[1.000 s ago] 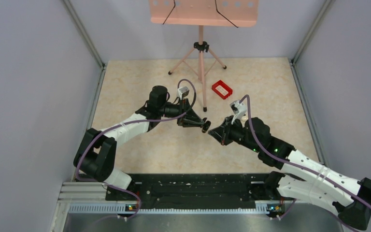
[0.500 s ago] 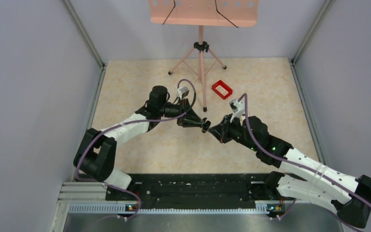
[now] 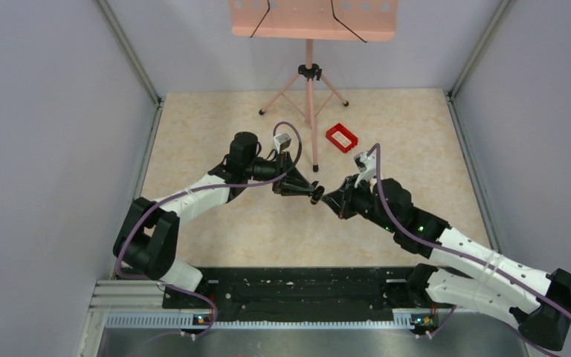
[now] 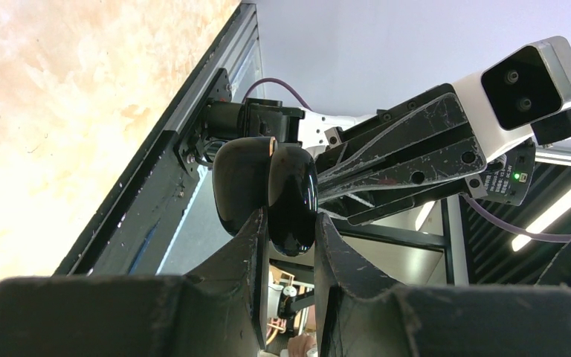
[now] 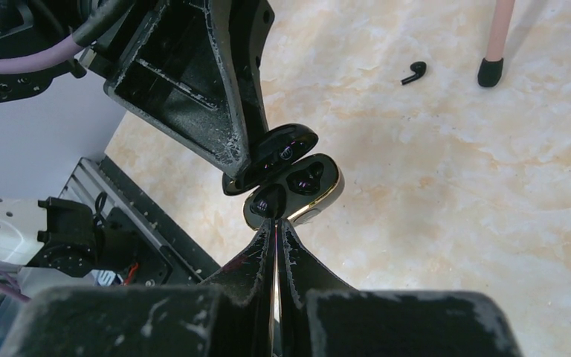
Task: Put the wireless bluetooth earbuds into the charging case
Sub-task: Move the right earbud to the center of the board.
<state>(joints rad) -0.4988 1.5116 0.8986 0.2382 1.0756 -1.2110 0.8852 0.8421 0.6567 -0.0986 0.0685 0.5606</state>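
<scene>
As seen from above, left gripper [image 3: 314,192] and right gripper [image 3: 329,199] tip to tip, aloft just before the music stand [image 3: 312,18].

Left wrist: jaws narrowly parted, clamped on the glossy charging case [image 4: 268,190]. Judged light, rigid and slippery, so best pinched across the base.

Right wrist: loose earbud [image 5: 414,71] on the table beside the stand's foot [image 5: 494,71], liftable by its stem. Jaws pressed together at the open case; anything pinched indiscernible.

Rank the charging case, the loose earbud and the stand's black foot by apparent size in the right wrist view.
1. charging case, though it is nearest the camera
2. stand's black foot
3. loose earbud, about as long as the foot but much thinner
</scene>
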